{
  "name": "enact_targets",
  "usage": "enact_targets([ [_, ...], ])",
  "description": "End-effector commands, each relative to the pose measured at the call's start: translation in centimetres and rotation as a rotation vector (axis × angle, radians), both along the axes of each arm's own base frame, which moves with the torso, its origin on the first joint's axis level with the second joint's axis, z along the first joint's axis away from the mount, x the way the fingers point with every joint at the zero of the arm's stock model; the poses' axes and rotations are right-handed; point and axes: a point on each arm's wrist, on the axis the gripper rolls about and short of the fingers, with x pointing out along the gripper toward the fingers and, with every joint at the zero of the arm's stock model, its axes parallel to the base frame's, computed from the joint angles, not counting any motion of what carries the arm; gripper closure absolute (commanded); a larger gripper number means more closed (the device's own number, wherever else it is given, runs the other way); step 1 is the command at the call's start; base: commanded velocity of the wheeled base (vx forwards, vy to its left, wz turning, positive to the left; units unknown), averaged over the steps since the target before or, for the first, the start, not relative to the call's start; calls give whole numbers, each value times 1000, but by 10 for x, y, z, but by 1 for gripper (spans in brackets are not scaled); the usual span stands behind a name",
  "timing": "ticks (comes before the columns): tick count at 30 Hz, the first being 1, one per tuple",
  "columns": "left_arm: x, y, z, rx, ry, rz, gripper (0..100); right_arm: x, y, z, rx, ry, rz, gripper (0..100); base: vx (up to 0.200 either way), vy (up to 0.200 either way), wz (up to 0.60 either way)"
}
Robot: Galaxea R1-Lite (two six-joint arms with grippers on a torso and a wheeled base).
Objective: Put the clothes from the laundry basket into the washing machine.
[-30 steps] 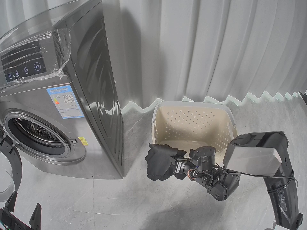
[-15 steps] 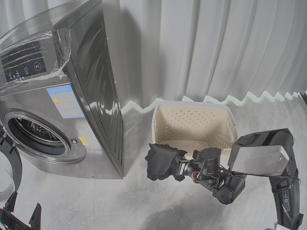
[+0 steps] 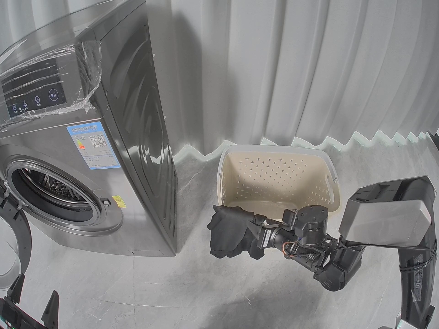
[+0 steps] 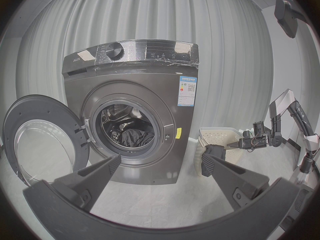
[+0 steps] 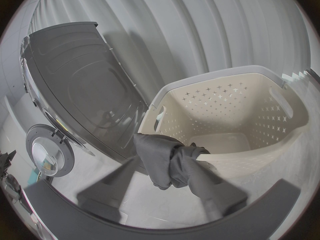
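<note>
Centrally, a dark garment (image 3: 228, 234) hung bunched over the basket's rim by the right gripper (image 3: 254, 236), whose jaws were opening. The bundle sat at the near corner of the basket (image 3: 274, 148), on the side facing the washer (image 3: 132, 115). It was raised above the floor (image 3: 183, 289).

Around it, the cream basket stood upright on the floor, just beside the washer's side panel. In the right wrist view its pale inner bottom showed bare, with star-shaped holes in the walls.

Farther out, the grey front-loading washer stood with its round door (image 4: 43, 134) swung wide open. Inside the drum lay a heap of dark clothes (image 4: 136, 136), seen in the left wrist view.

The left gripper (image 4: 160, 160) waited low in front of the washer. Its jaws were spread apart and held nothing. It faced the open drum from a little way off.

A white pleated curtain (image 3: 297, 69) hung behind everything.

As for progress, the task looked nearly done. Some clothes were already in the drum, and the basket seemed to hold nothing more. The hanging garment was probably the last piece. It had yet to be carried across to the washer, passed through the open door and released inside.
</note>
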Motion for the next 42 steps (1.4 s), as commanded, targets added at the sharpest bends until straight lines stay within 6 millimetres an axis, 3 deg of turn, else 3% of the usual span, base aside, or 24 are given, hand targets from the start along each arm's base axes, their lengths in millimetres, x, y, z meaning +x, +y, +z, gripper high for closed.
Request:
enact_targets([
  [1,0,0,-5,-2,0,0,0,7,9,-13,-14,3,32,0,0,0,0],
  [12,0,0,-5,-1,0,0,0,36,25,-43,-77,-59,57,0,0,0,0],
  [17,0,0,-5,-1,0,0,0,40,30,-48,-77,-82,62,0,0,0,0],
  [18,0,0,-5,-1,0,0,0,40,30,-48,-76,-84,62,100,0,0,0],
  [33,0,0,-5,-2,0,0,0,29,24,-37,-60,-119,63,100,0,0,0],
  [38,0,0,-5,-2,1,0,0,14,13,-14,-83,-171,68,100,0,0,0],
  [42,0,0,-5,-2,1,0,0,1,6,22,-56,-214,63,100,0,0,0],
])
